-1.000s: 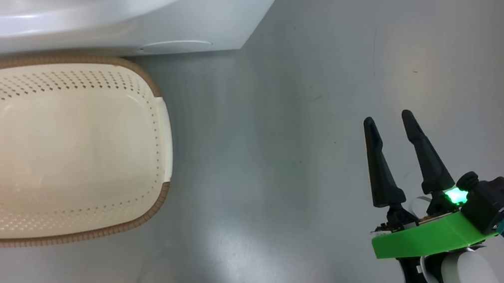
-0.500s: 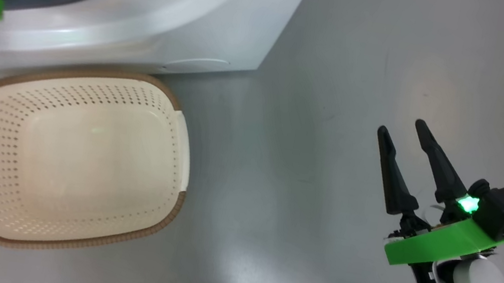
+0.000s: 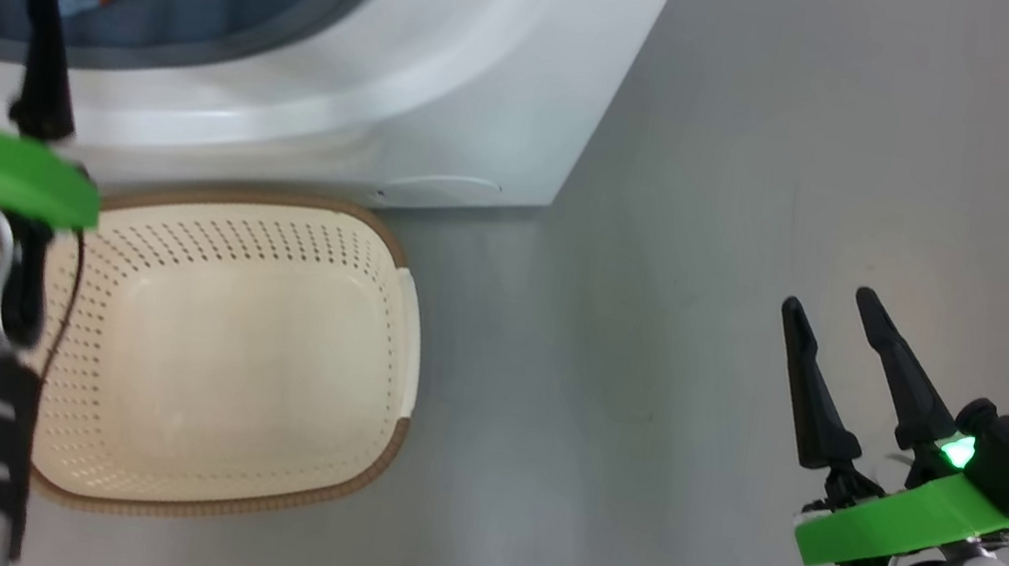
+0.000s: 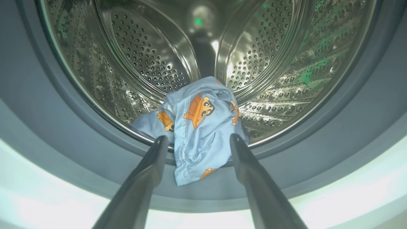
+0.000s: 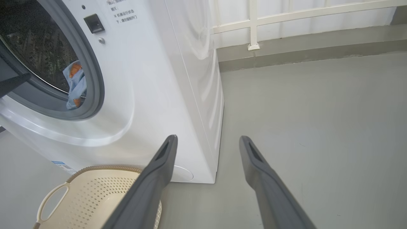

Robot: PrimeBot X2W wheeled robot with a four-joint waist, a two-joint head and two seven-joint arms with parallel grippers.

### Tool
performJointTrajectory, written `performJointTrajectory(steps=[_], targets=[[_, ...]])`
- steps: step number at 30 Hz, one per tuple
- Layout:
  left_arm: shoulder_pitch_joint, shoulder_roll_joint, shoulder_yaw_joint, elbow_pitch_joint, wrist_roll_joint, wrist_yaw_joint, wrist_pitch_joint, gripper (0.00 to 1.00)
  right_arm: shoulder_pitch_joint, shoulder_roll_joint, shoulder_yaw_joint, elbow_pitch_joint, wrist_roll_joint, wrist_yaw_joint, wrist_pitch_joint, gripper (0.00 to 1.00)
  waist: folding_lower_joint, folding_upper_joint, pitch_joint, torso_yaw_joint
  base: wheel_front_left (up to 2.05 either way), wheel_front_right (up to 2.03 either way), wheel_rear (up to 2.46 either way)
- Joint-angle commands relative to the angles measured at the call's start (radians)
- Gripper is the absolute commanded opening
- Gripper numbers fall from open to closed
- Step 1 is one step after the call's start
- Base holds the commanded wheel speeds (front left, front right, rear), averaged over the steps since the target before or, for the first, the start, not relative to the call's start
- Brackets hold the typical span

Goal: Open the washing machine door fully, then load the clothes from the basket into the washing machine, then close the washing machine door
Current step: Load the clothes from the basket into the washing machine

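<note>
My left pincer [image 4: 198, 137], spread empty, faces the perforated steel drum [image 4: 286, 57] where crumpled blue clothes [image 4: 200, 121] slump over the grey rubber lip [image 4: 305, 149]; my right pincer [image 5: 206, 138], spread too, hangs above smooth floor [image 5: 318, 127].

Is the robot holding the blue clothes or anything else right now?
Nothing is held. The left tool stands open before the clothes in the washing machine; the right tool is open and empty.

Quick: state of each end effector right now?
Left end effector: open, holding nothing; clothes lie ahead in the washing machine.
Right end effector: open, holding nothing.
</note>
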Motion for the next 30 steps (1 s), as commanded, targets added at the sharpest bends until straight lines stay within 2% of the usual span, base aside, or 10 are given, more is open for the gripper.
performJointTrajectory(steps=[1,13,30], targets=[[0.046,0.032,0.020,-0.045,0.007,-0.002,-0.005,1.00,0.036,-0.015,0.013,-0.018,0.004,0.003,-0.005,1.00,0.0000,0.0000,-0.033,0.019,0.00,0.00,0.00],[0.322,-0.005,0.005,-0.196,0.005,-0.002,-0.005,1.00,0.106,-0.039,-0.002,-0.001,0.010,0.003,-0.005,1.00,0.0000,0.0000,-0.144,0.046,0.00,0.00,0.00],[0.634,-0.025,0.012,-0.370,-0.009,-0.002,-0.005,1.00,0.233,-0.057,-0.027,0.004,0.014,0.003,-0.005,1.00,0.0000,0.0000,-0.298,0.051,0.00,0.00,0.00]])
